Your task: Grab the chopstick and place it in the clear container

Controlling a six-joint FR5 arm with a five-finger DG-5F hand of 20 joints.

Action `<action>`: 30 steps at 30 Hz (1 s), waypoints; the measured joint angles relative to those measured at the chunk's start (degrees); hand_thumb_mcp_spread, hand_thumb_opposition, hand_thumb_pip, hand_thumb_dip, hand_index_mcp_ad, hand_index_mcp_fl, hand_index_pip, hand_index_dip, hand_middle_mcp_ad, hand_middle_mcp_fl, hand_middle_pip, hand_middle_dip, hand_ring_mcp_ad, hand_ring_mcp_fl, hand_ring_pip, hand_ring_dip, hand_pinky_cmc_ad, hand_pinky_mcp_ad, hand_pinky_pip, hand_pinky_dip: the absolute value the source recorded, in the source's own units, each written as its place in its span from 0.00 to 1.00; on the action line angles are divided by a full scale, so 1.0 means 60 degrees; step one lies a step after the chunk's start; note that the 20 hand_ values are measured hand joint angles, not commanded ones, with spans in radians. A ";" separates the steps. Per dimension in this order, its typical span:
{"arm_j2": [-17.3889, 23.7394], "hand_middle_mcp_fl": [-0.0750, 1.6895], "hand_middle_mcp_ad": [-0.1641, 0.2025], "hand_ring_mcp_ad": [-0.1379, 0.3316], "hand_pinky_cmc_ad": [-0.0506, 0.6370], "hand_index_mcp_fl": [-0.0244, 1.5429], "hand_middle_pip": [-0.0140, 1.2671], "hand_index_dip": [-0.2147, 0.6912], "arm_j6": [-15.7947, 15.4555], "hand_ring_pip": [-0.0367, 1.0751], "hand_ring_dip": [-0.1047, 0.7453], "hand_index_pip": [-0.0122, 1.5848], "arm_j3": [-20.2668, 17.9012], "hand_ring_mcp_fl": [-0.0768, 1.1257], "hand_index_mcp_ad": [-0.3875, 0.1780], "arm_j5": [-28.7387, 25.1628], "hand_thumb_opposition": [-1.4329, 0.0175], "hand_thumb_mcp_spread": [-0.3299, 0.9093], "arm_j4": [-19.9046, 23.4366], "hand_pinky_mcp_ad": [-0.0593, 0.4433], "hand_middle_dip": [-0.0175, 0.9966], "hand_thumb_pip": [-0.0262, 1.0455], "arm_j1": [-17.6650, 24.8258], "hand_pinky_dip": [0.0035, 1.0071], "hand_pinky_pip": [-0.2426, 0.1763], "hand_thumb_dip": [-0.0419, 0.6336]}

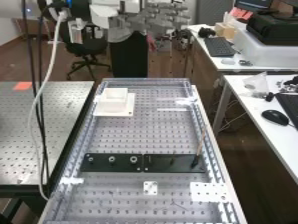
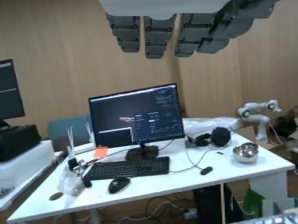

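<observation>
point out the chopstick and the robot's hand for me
chopstick [image 1: 201,142], high view, middle of its slanting shaft
hand [image 2: 158,38], wrist view, on one of its straight dark grey fingers

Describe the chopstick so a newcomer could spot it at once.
Across the perforated board run two black plates, end to end. At their right end in the high view, the chopstick stands nearly upright. It is thin, tan and tall, unlike the short, round metal knobs on the left plate.
</observation>
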State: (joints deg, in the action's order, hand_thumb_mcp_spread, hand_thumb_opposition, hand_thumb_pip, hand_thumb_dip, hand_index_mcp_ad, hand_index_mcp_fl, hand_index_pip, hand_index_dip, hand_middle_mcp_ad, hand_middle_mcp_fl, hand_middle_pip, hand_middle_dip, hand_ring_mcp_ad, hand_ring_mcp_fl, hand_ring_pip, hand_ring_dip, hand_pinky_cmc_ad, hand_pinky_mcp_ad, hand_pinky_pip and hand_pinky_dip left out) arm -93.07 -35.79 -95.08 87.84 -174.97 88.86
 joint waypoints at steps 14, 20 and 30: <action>-0.0699 0.02 0.37 0.51 0.39 0.01 0.10 0.38 0.1636 0.09 0.11 0.03 -0.1243 0.05 0.62 0.0133 0.60 0.39 0.2894 0.25 0.09 0.40 -0.0590 0.07 0.44 0.06; -0.1056 0.07 0.38 0.58 0.48 0.04 0.10 0.55 0.2258 0.09 0.11 0.03 -0.1374 0.04 0.62 0.0061 0.55 0.43 0.3543 0.32 0.27 0.53 -0.0886 0.08 0.36 0.14; -0.1761 0.13 0.37 0.62 0.55 0.03 0.12 0.65 0.4028 0.12 0.18 0.13 -0.1341 0.03 0.58 0.0042 0.50 0.47 0.4138 0.32 0.57 0.77 -0.1387 0.09 0.33 0.35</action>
State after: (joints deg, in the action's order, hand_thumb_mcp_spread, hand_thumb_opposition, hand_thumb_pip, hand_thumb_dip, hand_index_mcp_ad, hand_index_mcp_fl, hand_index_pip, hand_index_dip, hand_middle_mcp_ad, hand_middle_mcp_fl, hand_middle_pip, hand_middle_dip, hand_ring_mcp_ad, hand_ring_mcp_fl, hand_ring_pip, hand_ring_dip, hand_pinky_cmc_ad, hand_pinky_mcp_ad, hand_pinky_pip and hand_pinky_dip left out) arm -103.63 -11.62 -103.13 88.09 -150.14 80.54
